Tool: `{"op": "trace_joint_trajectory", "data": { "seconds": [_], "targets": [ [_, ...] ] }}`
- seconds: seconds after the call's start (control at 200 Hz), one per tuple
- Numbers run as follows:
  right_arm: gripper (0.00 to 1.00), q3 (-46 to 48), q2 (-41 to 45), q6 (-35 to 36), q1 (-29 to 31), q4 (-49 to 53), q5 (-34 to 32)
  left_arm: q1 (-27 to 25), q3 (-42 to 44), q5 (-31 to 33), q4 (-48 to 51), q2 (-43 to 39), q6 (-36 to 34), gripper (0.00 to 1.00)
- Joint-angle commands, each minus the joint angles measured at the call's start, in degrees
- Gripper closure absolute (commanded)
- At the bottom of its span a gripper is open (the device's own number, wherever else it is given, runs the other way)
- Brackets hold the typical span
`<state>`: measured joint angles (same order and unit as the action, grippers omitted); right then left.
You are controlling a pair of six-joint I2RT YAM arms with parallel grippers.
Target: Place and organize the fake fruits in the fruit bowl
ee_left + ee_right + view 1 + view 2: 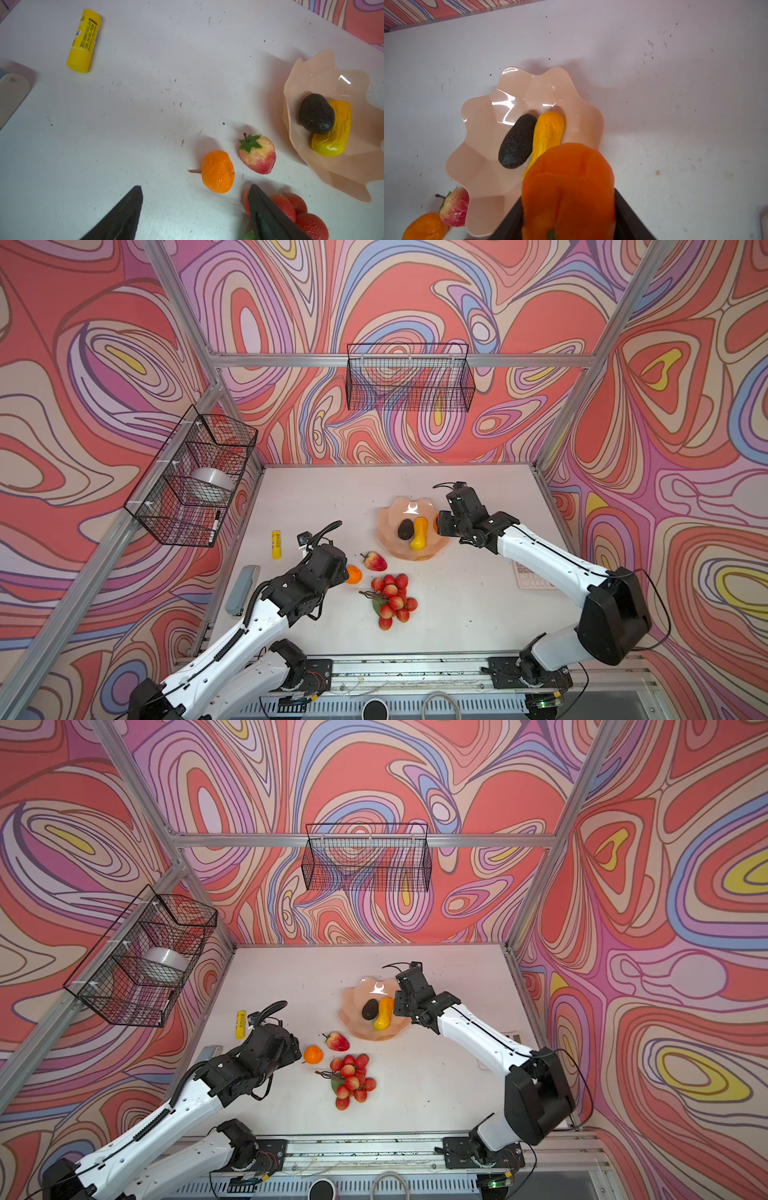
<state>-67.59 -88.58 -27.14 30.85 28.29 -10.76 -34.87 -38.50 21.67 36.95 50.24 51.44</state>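
Observation:
The peach-pink fruit bowl [388,537] [353,1021] [477,145] stands mid-table and holds a dark avocado [405,529] [518,141] beside a yellow-orange elongated fruit [419,533] [548,133]. My right gripper [440,524] [569,199] is shut on a large orange [569,187], held above the bowl's right rim. On the table lie a strawberry [376,561] [257,155], a small orange [354,575] [217,171] and a bunch of red berries [392,599] [301,214]. My left gripper [297,1050] [195,187] is open and holds nothing. The small orange lies just past its tips.
A yellow tube [276,544] [84,40] and a grey block [242,589] lie at the table's left. A pale keypad-like item [532,574] sits under the right arm. Black wire baskets hang on the left wall [193,477] and the back wall [409,377].

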Motion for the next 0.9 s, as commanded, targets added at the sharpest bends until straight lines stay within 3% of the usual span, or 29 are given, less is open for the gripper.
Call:
{"op": "trace_joint_trajectory", "data": {
  "seconds": [0.0,0.125,0.426,0.676,0.891],
  "targets": [
    [0.59,-3.02,-3.73,3.05,0.35,-3.47,0.90,-0.06,1.62,-2.67,2.05,1.56,2.47,0.23],
    [0.57,-3.61,-6.70,2.89,0.35,-5.19,1.49,-0.02,2.93,-5.33,0.45,3.61,2.99,0.27],
    [0.51,-3.85,-9.92,2.39,0.35,-6.15,1.01,-0.02,6.33,-10.67,-6.26,7.03,4.17,0.27],
    [0.48,-2.95,-10.22,1.66,0.35,-5.78,1.01,-0.01,5.92,-13.00,-11.64,12.81,5.07,0.21],
    [0.39,-2.54,-11.19,1.39,0.35,-6.01,1.62,-0.03,4.54,-12.54,-12.95,16.97,4.37,0.25]
  ]
}}
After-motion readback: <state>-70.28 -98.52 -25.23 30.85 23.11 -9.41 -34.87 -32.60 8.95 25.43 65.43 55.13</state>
